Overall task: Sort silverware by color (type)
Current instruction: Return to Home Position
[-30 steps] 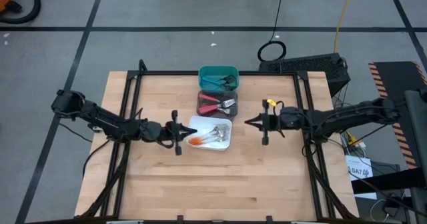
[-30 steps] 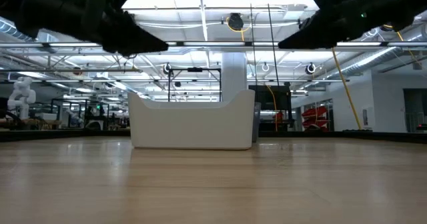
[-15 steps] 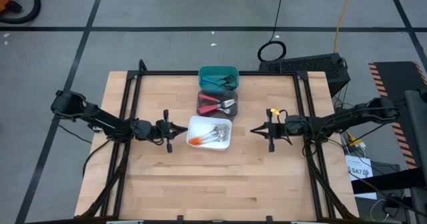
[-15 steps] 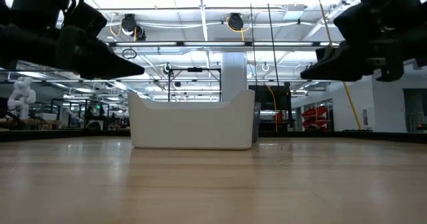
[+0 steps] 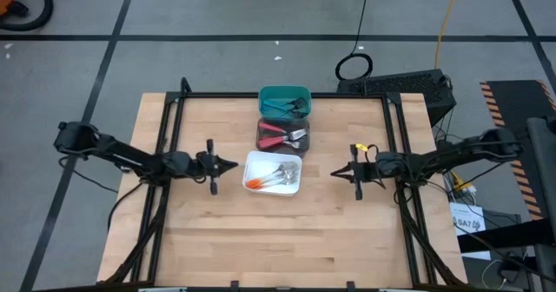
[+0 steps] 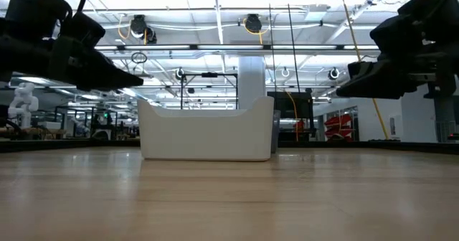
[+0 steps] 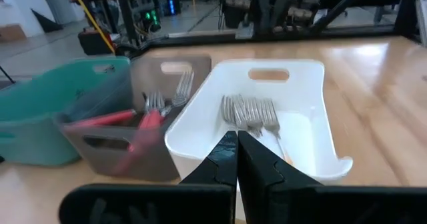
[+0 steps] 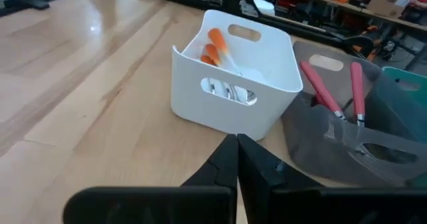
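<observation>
Beside the white bin [image 5: 272, 193], the left gripper [image 5: 233, 163] hangs above the table [image 5: 261, 248], its fingers pressed together on nothing. Across the bin the right gripper [image 5: 335, 174] hangs likewise, closed and empty. Both tips point at the bin, one from each flank, and neither touches it.

Between them the silverware lies sorted. Orange forks [image 5: 255, 183] fill the white bin, with heads bunched at one end and handles at the other. Red forks [image 5: 276, 136] lie in the dark bin [image 5: 261, 125] just behind. Blue forks [image 5: 280, 109] sit in the teal bin [image 5: 284, 89] at the table's far edge. The three bins stand in a close row, and no fork shows loose on the wood.

The forks look light and stiff. Their polished metal heads would likely be slick, and their thin plastic handles likely offer more grip. The surest hold is probably across a handle near its middle, jaws closing on its narrow sides. Packed side by side, the forks would make a pinch prone to catching a neighbour. The tines could also snag one another on the way up.
</observation>
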`<state>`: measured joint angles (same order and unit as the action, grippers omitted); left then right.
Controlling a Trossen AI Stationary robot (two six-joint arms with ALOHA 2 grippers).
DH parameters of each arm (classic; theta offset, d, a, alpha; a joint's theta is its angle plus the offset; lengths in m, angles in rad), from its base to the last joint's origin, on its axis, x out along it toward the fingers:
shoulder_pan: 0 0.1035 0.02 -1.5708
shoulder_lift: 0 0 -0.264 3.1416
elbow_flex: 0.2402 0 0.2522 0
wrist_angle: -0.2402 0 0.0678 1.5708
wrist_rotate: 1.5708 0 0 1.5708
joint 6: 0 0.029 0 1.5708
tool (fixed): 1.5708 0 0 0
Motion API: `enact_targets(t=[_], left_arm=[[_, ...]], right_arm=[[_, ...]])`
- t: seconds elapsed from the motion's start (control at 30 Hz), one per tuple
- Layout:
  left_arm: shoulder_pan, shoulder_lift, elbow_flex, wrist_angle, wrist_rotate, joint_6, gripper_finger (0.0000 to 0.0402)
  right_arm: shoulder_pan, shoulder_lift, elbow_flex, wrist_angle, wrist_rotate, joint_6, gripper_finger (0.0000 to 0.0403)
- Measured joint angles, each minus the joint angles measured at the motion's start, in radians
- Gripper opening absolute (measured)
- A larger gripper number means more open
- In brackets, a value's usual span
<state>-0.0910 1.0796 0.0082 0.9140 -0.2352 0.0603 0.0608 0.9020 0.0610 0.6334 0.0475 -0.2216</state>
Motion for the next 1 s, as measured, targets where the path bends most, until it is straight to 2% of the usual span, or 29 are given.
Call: enact_targets(t=[0.2, 0.6, 1.0], left_arm=[[0.000, -0.167, 0.000, -0.172, 0.000, 0.000, 0.0005], [0.000, -0.534, 0.000, -0.534, -0.054, 0.022, 0.0005], [0.000, -0.823, 0.000, -0.831, -0.063, 0.015, 0.0005]], right_arm=[[0.000, -0.118, -0.039, -0.012, 0.001, 0.019, 0.0000], [0.000, -0.345, -0.041, -0.250, 0.000, -0.011, 0.0000], [-0.002, -0.593, -0.042, -0.421, 0.002, -0.011, 0.0000]])
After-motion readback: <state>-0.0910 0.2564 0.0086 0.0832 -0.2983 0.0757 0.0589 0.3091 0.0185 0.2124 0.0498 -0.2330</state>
